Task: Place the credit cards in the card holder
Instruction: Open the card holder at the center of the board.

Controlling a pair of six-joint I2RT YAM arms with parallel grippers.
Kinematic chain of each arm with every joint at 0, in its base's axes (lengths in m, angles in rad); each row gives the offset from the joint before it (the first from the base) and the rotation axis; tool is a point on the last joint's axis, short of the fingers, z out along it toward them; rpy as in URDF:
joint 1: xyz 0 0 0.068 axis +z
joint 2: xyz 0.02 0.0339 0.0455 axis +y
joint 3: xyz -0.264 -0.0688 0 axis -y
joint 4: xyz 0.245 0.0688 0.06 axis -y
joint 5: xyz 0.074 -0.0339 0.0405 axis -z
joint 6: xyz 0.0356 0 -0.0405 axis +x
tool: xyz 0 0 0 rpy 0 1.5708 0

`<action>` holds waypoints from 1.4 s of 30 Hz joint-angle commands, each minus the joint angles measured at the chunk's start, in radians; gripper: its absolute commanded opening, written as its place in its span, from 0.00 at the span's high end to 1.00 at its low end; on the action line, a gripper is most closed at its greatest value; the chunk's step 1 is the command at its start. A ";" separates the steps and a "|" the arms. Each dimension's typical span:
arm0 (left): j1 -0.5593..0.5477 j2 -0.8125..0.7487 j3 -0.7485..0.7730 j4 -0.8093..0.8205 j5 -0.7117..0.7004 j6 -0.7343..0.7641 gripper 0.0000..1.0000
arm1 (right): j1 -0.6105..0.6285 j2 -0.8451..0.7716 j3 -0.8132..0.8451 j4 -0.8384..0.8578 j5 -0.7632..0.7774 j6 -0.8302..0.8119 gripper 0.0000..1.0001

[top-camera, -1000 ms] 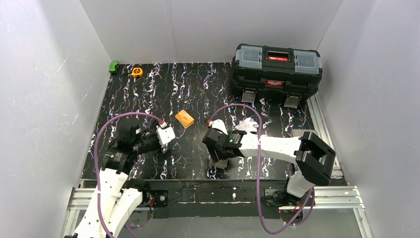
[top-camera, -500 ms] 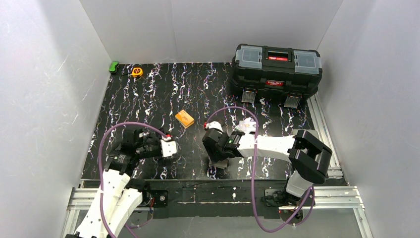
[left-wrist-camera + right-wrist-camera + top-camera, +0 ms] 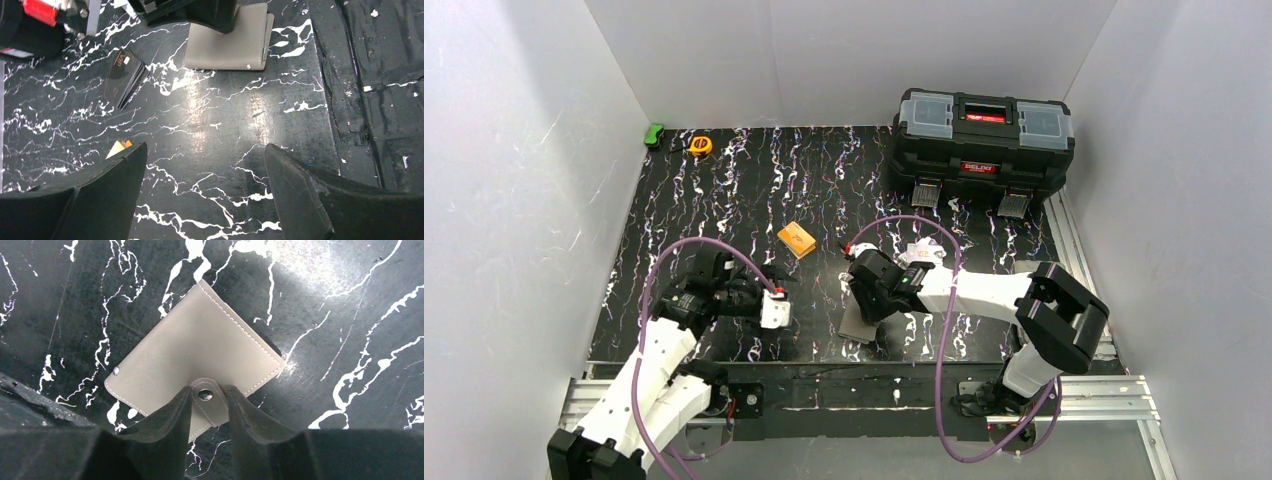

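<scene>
Poised to unsnap: our right end effector (image 3: 208,388) has narrowed around the card holder (image 3: 200,340) tab (image 3: 205,396); we cannot tell if it pinches yet.

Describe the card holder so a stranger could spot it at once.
From the black toolbox at far right, come toward the near edge. Under the right gripper lies the card holder: a flat taupe wallet with a snap tab, unlike the orange block.

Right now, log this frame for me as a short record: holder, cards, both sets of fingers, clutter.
card holder: folded shut, lying flat
credit cards: loose pile, apart from the holder
right fingers: either side of the holder's snap tab; grip unclear
left fingers: wide apart, nothing between them
other items: orange block, toolbox
</scene>
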 commanded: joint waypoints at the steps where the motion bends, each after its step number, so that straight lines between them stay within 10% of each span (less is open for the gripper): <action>1: -0.044 0.023 -0.010 0.006 0.042 0.084 0.14 | 0.004 -0.018 -0.024 0.020 -0.076 -0.022 0.67; 10: -0.145 0.082 -0.083 0.082 0.049 0.257 0.16 | 0.003 -0.033 0.036 0.020 -0.089 -0.043 0.98; 33: -0.300 0.298 -0.115 0.438 -0.043 0.195 0.25 | -0.006 -0.181 0.066 0.015 0.045 -0.035 0.99; 37: -0.301 0.299 -0.102 0.439 -0.091 0.122 0.29 | 0.010 -0.069 0.108 -0.117 0.096 -0.009 0.41; 42: -0.301 0.226 -0.151 0.517 -0.182 0.018 0.33 | 0.035 -0.007 0.124 -0.111 0.108 0.021 0.31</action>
